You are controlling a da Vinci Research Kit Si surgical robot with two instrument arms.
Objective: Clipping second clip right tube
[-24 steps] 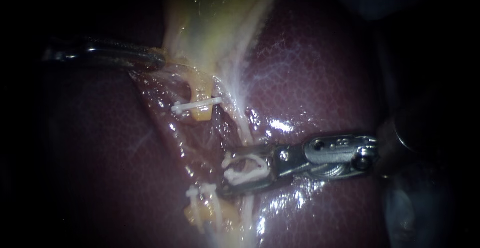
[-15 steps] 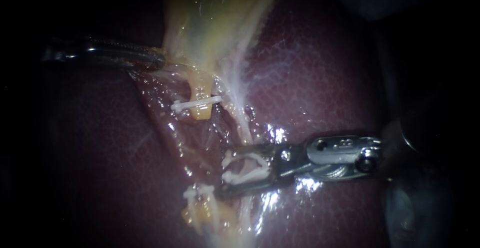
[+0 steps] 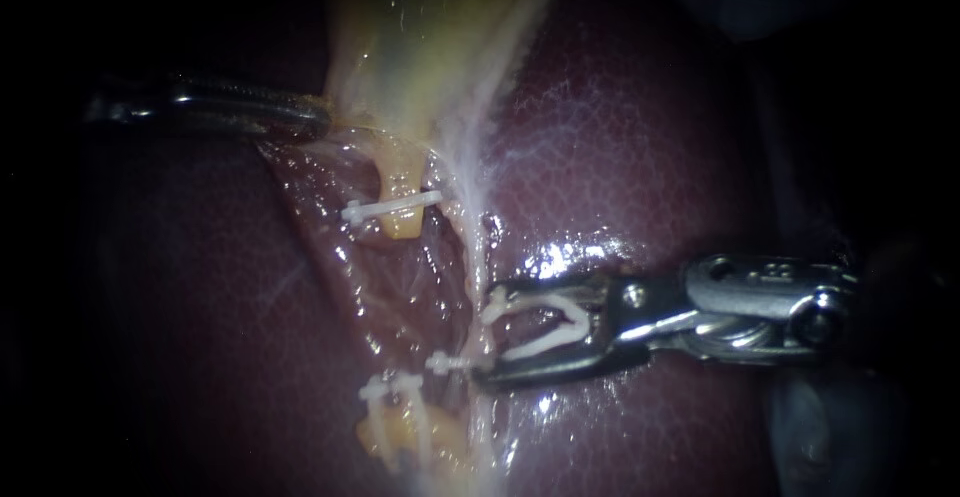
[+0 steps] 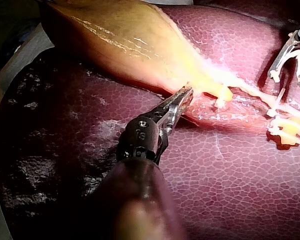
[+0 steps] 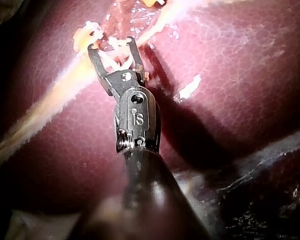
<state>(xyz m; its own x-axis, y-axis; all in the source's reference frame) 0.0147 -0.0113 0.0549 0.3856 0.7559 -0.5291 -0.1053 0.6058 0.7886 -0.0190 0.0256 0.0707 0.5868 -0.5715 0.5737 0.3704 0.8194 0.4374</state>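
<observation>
Endoscope view: the left instrument (image 3: 310,119) has its jaws pressed together, pinching the lower edge of the yellow gallbladder (image 3: 420,47). The right instrument (image 3: 490,332) has its jaws spread, and an open white clip (image 3: 582,321) lies along both of them. The pale right tube (image 3: 476,257) runs just ahead of the jaw tips, over the dark red liver (image 3: 650,137). A closed clip (image 3: 445,362) sits on the tube beside the lower jaw tip.

Left wrist view: the left instrument (image 4: 185,95) grips the gallbladder (image 4: 125,40), and the right instrument (image 4: 289,75) is well ahead of it.

Right wrist view: the right instrument (image 5: 112,46) carries the open white clip (image 5: 117,57) in its spread jaws. The right tube (image 5: 157,29) crosses at the jaws, but whether it lies between them is unclear.
</observation>
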